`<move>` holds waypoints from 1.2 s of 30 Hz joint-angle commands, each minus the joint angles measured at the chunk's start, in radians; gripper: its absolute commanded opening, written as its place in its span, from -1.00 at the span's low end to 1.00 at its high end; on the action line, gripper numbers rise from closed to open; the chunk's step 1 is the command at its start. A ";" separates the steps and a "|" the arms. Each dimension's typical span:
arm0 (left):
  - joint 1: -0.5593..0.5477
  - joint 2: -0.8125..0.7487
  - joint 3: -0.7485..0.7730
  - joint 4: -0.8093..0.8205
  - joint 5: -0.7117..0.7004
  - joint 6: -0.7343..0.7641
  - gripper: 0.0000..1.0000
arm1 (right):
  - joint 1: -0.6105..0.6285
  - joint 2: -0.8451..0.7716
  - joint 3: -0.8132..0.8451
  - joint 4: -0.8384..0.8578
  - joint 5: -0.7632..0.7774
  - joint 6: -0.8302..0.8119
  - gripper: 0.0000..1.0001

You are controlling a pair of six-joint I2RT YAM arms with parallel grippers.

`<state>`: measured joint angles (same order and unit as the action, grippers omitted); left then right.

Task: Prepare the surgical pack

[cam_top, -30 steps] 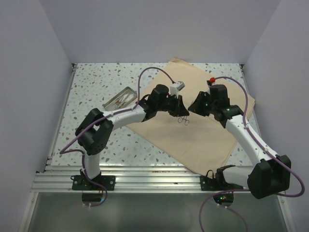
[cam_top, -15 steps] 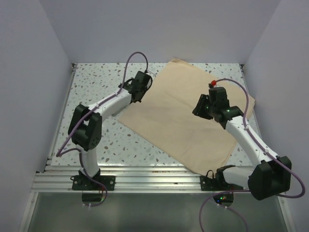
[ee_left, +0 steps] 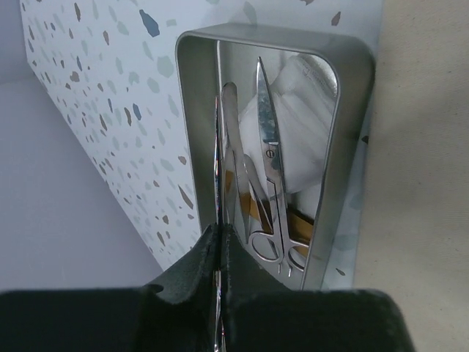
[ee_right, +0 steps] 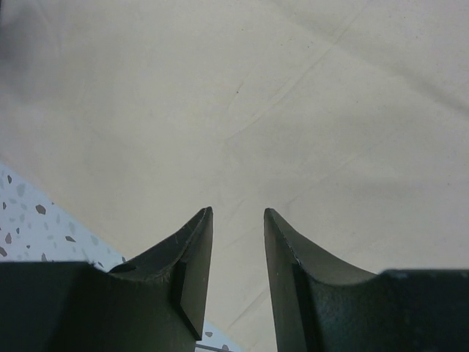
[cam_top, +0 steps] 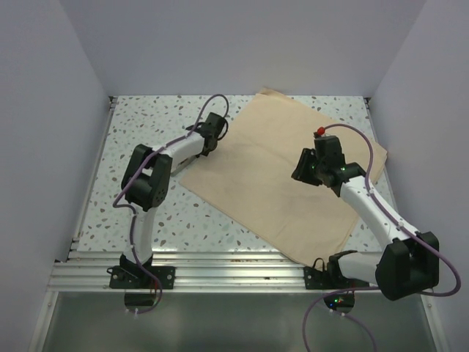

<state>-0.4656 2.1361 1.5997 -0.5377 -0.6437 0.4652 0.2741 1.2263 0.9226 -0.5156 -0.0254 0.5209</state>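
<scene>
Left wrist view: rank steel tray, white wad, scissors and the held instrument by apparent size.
1. steel tray
2. white wad, by area
3. scissors, longer but slimmer than the wad
Unranked: held instrument, edge-on and nearest the camera, clamped in the left gripper.

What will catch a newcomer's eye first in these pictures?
The large tan cloth sheet spread flat on the speckled table. At its left edge, the left gripper is shut on a thin silver instrument over a steel tray of scissors. The right gripper hangs open above the cloth.
</scene>
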 commanded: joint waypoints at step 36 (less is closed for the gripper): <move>0.246 -0.137 0.020 -0.116 0.786 -0.476 0.10 | 0.000 0.004 -0.037 0.038 -0.065 -0.039 -0.24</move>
<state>-0.2230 2.0048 1.6348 -0.6643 0.0448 0.0074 0.2741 1.2392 0.8890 -0.5026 -0.0719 0.5018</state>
